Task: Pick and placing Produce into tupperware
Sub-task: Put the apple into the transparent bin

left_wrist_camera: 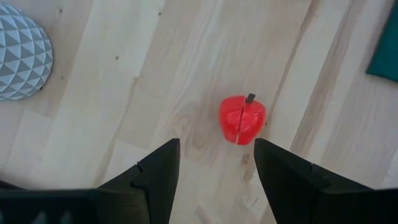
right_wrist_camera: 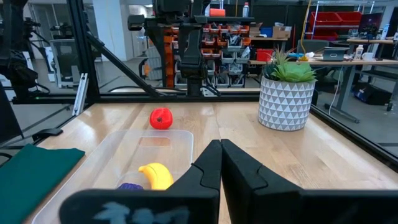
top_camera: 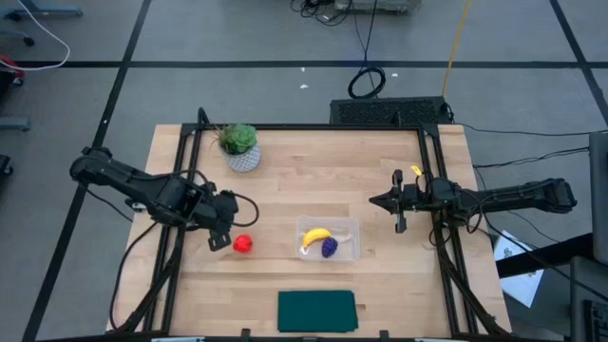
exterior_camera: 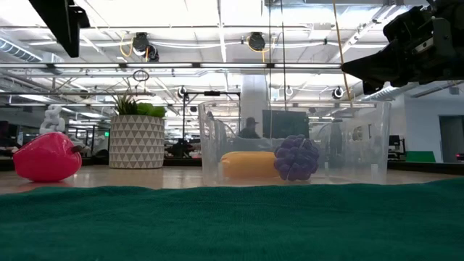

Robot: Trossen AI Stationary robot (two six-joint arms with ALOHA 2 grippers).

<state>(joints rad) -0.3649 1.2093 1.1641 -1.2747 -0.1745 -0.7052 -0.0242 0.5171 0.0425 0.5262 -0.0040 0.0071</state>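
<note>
The red round fruit [top_camera: 243, 244] lies on the wood table, left of the clear tupperware [top_camera: 351, 228]; in the left wrist view the red fruit [left_wrist_camera: 242, 118] sits just ahead of my open left gripper [left_wrist_camera: 216, 162]. The left gripper [top_camera: 220, 238] hovers above the table beside it, touching nothing. The yellow banana [top_camera: 314, 237] and the purple grape bunch [top_camera: 329, 247] lie inside the tupperware; in the low view the banana [exterior_camera: 246, 164] and grapes [exterior_camera: 296, 157] show through its wall. My right gripper [top_camera: 384, 201] waits shut, raised to the tupperware's right.
A potted plant in a white patterned pot [top_camera: 241, 149] stands near the far left of the table. A dark green mat [top_camera: 316, 311] lies at the near edge. Black frame rails [top_camera: 180, 190] run along both sides. Bare wood lies between the fruit and the tupperware.
</note>
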